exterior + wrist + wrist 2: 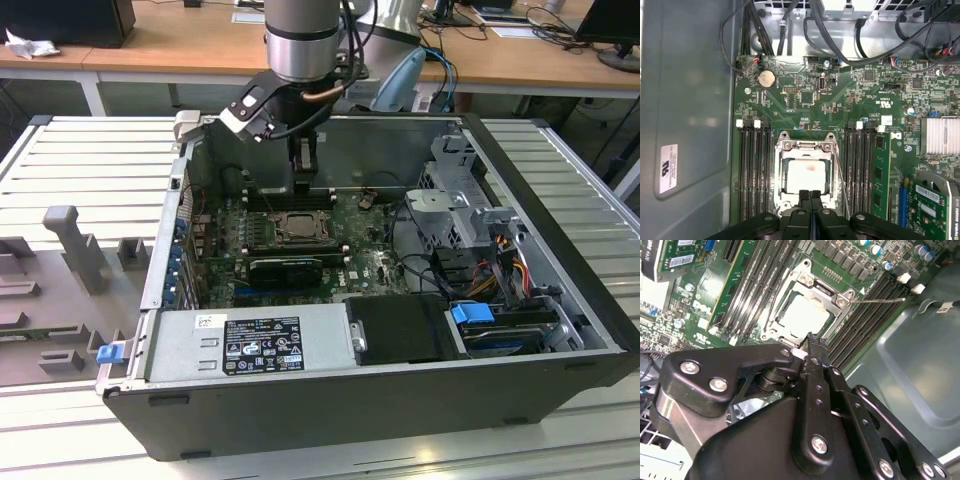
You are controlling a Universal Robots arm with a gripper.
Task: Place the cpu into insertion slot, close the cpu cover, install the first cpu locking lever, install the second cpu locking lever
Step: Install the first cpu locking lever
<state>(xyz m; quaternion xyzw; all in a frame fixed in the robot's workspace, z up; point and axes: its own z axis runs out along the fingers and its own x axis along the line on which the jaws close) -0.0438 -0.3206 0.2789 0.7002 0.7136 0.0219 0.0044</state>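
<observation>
Your arm reaches down into the open case (400, 405), over the far part of the board (840, 100). The gripper (810, 197) has its fingers pressed together with nothing between them. In both wrist views its tips hang just over the near edge of the slot (775, 172).

The slot sits between the two banks of long black memory slots. The cover (805, 154) looks folded down flat on it. Through the cover's window you can see the cpu (807, 176), pale and square in its seat, so by my reading the first two steps are done.

That puts you at the levers. One lever (839, 180), a thin wire rod, runs along one side of the slot. In the second wrist view the other lever (882, 300) pokes out over the memory slots, so it reads as unlatched.

Catching that rod calls for a fine, low approach from its outer side, then a steady push down and under its hook. Keep the tips off the cpu and the memory clips (the rod is thin and will slip off a blunt push).
</observation>
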